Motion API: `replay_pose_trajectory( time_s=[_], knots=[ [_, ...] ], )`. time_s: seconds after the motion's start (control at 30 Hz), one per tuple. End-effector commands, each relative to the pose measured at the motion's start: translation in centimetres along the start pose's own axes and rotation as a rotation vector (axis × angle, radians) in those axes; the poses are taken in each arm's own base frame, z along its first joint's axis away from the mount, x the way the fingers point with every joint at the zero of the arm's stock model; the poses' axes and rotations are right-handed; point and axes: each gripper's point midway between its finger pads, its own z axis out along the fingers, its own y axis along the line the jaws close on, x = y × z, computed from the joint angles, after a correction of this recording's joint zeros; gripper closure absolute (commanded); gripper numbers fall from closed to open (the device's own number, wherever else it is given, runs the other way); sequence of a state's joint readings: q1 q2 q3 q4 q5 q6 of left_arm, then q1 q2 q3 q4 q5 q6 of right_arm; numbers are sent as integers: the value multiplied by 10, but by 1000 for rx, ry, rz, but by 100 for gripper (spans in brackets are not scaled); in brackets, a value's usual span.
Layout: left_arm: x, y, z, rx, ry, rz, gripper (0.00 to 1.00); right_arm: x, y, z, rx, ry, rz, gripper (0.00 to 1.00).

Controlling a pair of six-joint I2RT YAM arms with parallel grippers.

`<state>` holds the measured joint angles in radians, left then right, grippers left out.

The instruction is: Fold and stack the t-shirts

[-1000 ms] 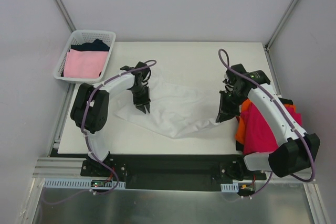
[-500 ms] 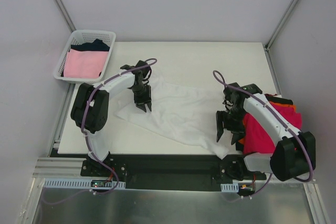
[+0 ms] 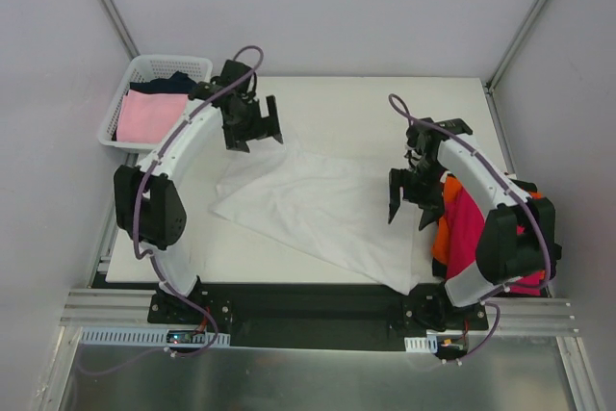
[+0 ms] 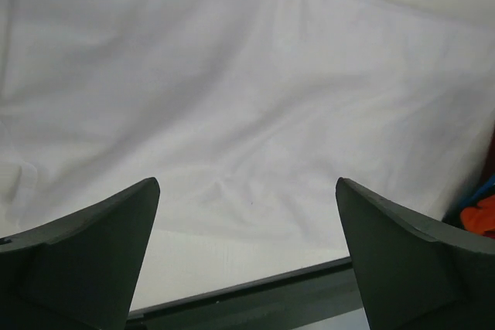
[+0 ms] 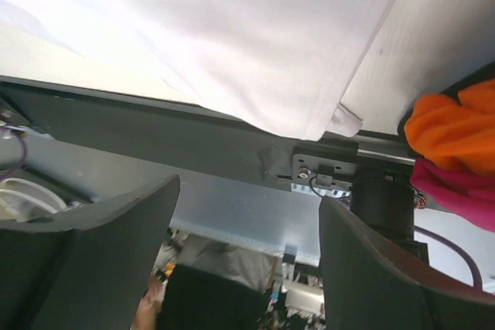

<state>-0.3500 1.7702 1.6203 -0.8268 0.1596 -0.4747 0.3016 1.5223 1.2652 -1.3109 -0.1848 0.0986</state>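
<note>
Your white t-shirt (image 3: pixel 318 204) lies flat for folding; left gripper (image 3: pixel 255 140) at its 11 o'clock, right gripper (image 3: pixel 409 217) at 3 o'clock, fingers apart, both empty.

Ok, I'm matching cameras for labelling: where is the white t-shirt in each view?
Top external: white t-shirt spread flat across the middle.
Left wrist: white t-shirt fills most of the frame.
Right wrist: white t-shirt across the top, one corner just right of centre.
Shared landmark: orange shirt, at the right in every view.
</note>
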Motion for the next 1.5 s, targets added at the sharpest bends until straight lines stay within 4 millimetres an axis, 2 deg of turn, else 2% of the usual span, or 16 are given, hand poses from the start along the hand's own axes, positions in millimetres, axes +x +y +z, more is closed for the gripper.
replay_pose_trajectory(
  time_s=[0.0,0.03,0.13,0.2,0.43,0.6,0.8,0.9,1.0,1.17,1.47],
  knots=[
    [-55,35,3,-9,-45,-103,1,-36,9,-7,-98,-29,40,22],
    [-68,48,5,-3,-51,-143,1,-42,11,-4,-116,-12,50,23],
    [-94,56,18,64,-37,-171,1,-61,12,-6,-138,-18,60,23],
    [-104,54,30,97,-22,-152,1,-69,13,-9,-147,-30,56,23],
    [-96,62,76,129,72,-159,1,-78,8,-2,-158,-3,69,23],
    [-104,67,97,128,82,-160,1,-86,12,7,-183,8,107,23],
    [-125,82,108,36,14,-159,1,-92,19,13,-211,19,134,23],
    [-135,101,106,-82,-52,-167,1,-93,20,15,-223,25,146,24],
    [-140,103,112,-93,-77,-162,1,-93,21,17,-224,33,151,24],
    [-136,98,131,-59,-56,-149,1,-92,20,17,-219,42,151,24],
    [-145,51,151,234,-54,-99,1,-81,16,18,-205,63,150,25]
  ],
)
